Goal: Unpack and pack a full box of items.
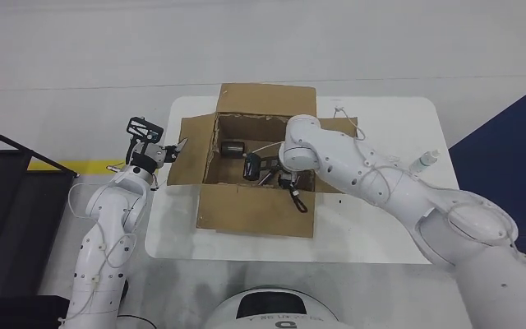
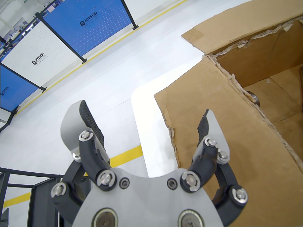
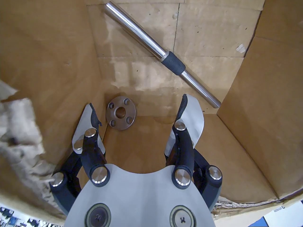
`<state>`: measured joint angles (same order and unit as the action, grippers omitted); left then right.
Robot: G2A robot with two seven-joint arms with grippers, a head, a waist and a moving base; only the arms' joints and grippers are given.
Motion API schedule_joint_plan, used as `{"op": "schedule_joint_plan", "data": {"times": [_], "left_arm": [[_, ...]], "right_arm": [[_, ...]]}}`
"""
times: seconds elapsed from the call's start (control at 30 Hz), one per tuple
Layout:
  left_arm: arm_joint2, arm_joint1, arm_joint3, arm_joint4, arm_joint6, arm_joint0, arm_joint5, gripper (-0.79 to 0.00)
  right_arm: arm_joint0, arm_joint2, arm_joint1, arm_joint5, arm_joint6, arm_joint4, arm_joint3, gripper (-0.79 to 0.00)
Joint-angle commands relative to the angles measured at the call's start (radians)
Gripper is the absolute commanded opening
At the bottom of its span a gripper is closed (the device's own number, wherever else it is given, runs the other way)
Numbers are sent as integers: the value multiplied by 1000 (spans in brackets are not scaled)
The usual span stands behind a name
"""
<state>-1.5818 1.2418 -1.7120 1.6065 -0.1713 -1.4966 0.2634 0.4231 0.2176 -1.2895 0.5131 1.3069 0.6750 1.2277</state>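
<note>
The right gripper (image 3: 137,101) hung inside the open cardboard box (image 1: 246,164), its fingers spread wide and holding nothing. On the box floor a round metal flange (image 3: 121,112) with a centre bore and four small holes lay flat between the fingers. It sat just beside one fingertip and clearly farther from the other, touching neither. Beyond the fingertips a polished steel rod (image 3: 163,57) with a black sleeve near its middle lay diagonally across the floor, one end close to a side wall.

The left gripper (image 2: 144,107) was outside the box, also open and empty. It hung over the edge of the box's left flap (image 2: 213,142) near the corner of the white table (image 1: 394,214).

The box walls stood close around the right gripper, with torn corrugated edges along the rim. All four flaps were folded outward. In the top view, bare tabletop lay to the right of the box, with a small bottle (image 1: 423,160) at the far right edge.

Blue and white panels (image 2: 90,22) on the floor behind carried printed logos. No label showed on the flange or rod.
</note>
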Motion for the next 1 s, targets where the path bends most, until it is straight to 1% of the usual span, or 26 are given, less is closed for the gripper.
{"op": "schedule_joint_plan", "data": {"times": [0.0,0.03,0.1,0.2,0.33,0.43,0.47,0.5,0.57,0.67,0.8,0.83,0.9,0.93,0.97], "left_arm": [[0,0,0,0,0,0,0,0],[0,0,0,0,0,0,0,0],[0,0,0,0,0,0,0,0],[0,0,0,0,0,0,0,0],[0,0,0,0,0,0,0,0],[0,0,0,0,0,0,0,0],[0,0,0,0,0,0,0,0],[0,0,0,0,0,0,0,0],[0,0,0,0,0,0,0,0],[0,0,0,0,0,0,0,0],[0,0,0,0,0,0,0,0],[0,0,0,0,0,0,0,0],[0,0,0,0,0,0,0,0],[0,0,0,0,0,0,0,0],[0,0,0,0,0,0,0,0]], "right_arm": [[-14,-19,-17,-5,5,-1,-35,-194],[-20,-29,-26,-9,9,-1,-54,-203],[-31,-48,-45,-12,12,-5,-92,-265],[-25,-48,-75,-17,17,-1,-146,-385],[-26,-48,-108,-11,11,4,-202,-400],[-54,-45,-126,-9,9,15,-240,-434],[-65,-36,-129,-26,-7,27,-248,-459],[-69,-31,-131,-46,-30,44,-250,-462],[-72,-19,-129,-76,-71,78,-243,-493],[-61,4,-113,-54,-95,76,-221,-477],[-42,30,-90,53,-57,6,-212,-400],[-40,28,-86,56,-56,-3,-213,-339],[-37,9,-83,55,-54,-21,-218,-252],[-37,-3,-82,56,-55,-34,-220,-225],[-39,-14,-81,59,-58,-48,-222,-157]]}}
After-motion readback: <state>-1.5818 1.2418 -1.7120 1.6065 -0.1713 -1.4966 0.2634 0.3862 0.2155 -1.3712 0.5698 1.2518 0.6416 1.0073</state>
